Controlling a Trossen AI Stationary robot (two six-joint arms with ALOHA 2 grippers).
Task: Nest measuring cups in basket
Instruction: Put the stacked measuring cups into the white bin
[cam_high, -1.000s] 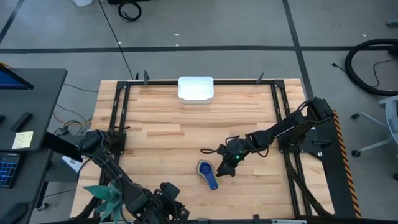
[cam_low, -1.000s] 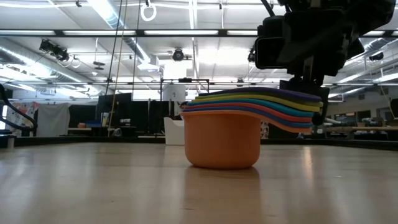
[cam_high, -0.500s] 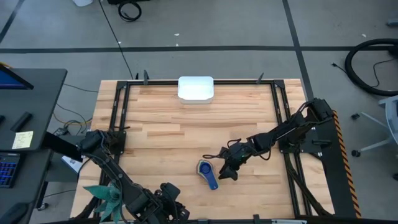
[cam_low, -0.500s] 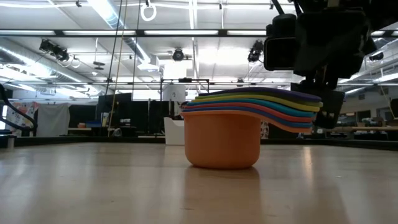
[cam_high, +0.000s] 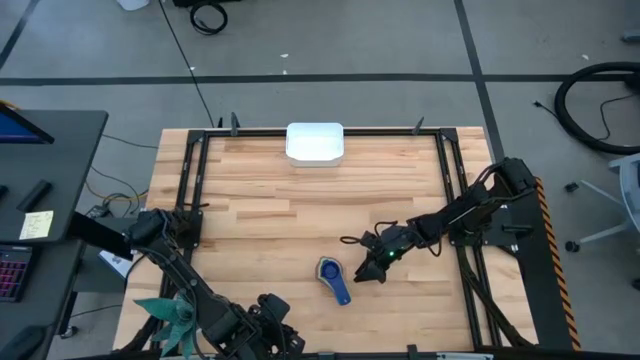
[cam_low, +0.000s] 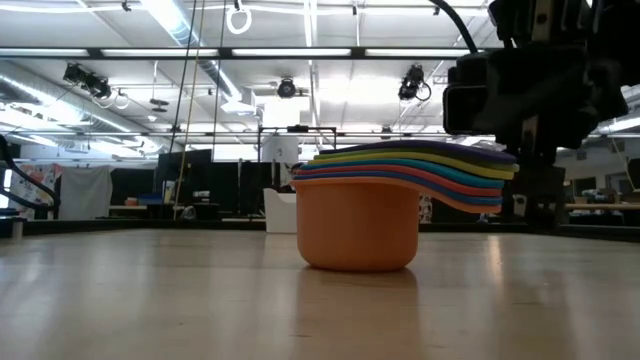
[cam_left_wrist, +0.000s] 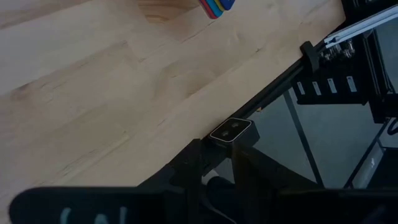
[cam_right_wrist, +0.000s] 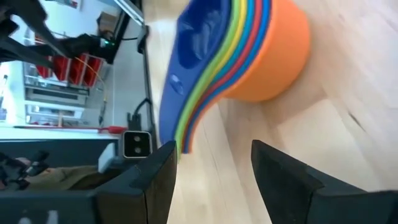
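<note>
A: Where are the cups (cam_high: 333, 278)?

B: All nested in one stack, standing on the bare wood of the counter (cam_high: 260, 220). The orange one is outermost and its bowl rests on the wood; the dark blue one is innermost, on top. Their handles fan out together to one side.

A: And the basket (cam_high: 315, 141)?

B: Well apart from the cups, against the far edge of the counter. The stack is not in it.

A: What is the right hand (cam_high: 368, 266) doing?

B: It hangs just beside the cups, on the handle side, low over the counter. Its two fingers (cam_right_wrist: 283, 177) stand wide apart and grip nothing; in the right wrist view the tips of the handles lie close in front of the gap between them. I cannot tell whether a finger touches a handle.

A: And the left hand (cam_high: 262, 322)?

B: Parked at the near edge of the counter, well apart from the cups. Its fingers hold nothing that I can see, and they are slightly apart.
</note>
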